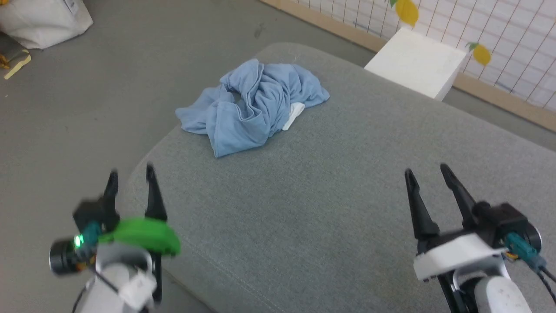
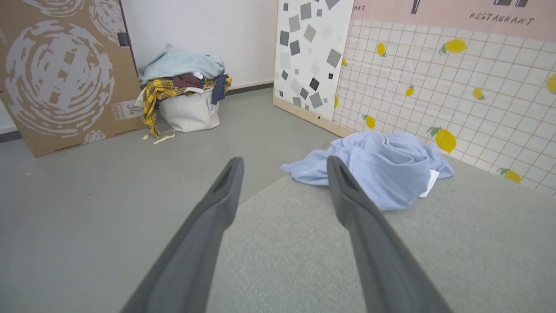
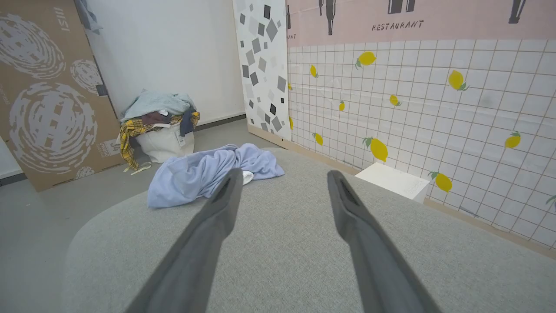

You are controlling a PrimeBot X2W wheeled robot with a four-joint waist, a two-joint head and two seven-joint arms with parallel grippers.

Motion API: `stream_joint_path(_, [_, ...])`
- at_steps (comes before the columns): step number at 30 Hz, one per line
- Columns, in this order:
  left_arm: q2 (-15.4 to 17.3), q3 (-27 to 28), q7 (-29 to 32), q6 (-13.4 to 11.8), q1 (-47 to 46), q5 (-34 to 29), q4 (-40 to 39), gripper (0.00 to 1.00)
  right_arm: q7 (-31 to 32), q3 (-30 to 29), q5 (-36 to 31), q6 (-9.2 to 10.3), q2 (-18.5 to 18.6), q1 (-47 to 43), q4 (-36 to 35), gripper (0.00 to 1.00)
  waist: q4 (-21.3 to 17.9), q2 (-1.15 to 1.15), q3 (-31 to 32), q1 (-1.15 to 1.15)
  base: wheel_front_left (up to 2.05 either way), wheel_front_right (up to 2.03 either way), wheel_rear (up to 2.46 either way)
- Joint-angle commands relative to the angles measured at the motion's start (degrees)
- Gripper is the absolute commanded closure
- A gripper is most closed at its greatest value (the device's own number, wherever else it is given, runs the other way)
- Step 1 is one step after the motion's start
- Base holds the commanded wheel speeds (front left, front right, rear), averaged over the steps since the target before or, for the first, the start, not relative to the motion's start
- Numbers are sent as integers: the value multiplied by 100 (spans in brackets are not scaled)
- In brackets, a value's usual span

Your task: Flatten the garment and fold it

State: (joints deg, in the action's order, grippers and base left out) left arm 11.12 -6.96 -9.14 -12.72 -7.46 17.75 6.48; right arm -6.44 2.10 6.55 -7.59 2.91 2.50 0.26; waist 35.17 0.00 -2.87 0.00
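Note:
The garment (image 1: 252, 104) is a light blue shirt lying crumpled in a heap near the far left edge of the grey cushioned surface (image 1: 330, 191), with a bit of white lining showing at its right side. My left gripper (image 1: 130, 171) hovers open at the surface's near left edge, well short of the heap. Over the near right part, my right gripper (image 1: 428, 169) is open too, with nothing between its fingers. The garment (image 2: 382, 169) lies ahead and right of the left fingers (image 2: 347, 195) in the left wrist view. In the right wrist view the garment (image 3: 204, 171) lies ahead and left.
A white box (image 1: 415, 61) stands on the floor beyond the surface's far right edge, against the lemon-patterned wall panel (image 3: 434, 104). A white bag heaped with clothes (image 2: 186, 95) sits on the grey floor by a cardboard sheet (image 2: 61, 74).

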Motion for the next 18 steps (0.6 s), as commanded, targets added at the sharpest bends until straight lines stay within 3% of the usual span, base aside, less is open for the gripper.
stream_joint_path(1, [69,-54,59,138,-404,164,95,0,43,65,-71,10,-3,200,-116,0,-323,0,-547,0,0,0,0])
stream_joint_path(10, [367,-222,1297,999,-2996,652,867,0,166,227,-129,10,194,753,-573,0,-1633,0,-2218,0,0,0,0])
stream_joint_path(13, [539,-147,1958,1086,-3618,845,1185,0,110,293,-23,10,291,918,-598,0,-2085,0,-2628,0,0,0,0])
stream_joint_path(18, [836,134,3352,808,-4183,1229,1549,0,-84,378,150,10,332,1239,-536,0,-2777,0,-3204,0,0,0,0])
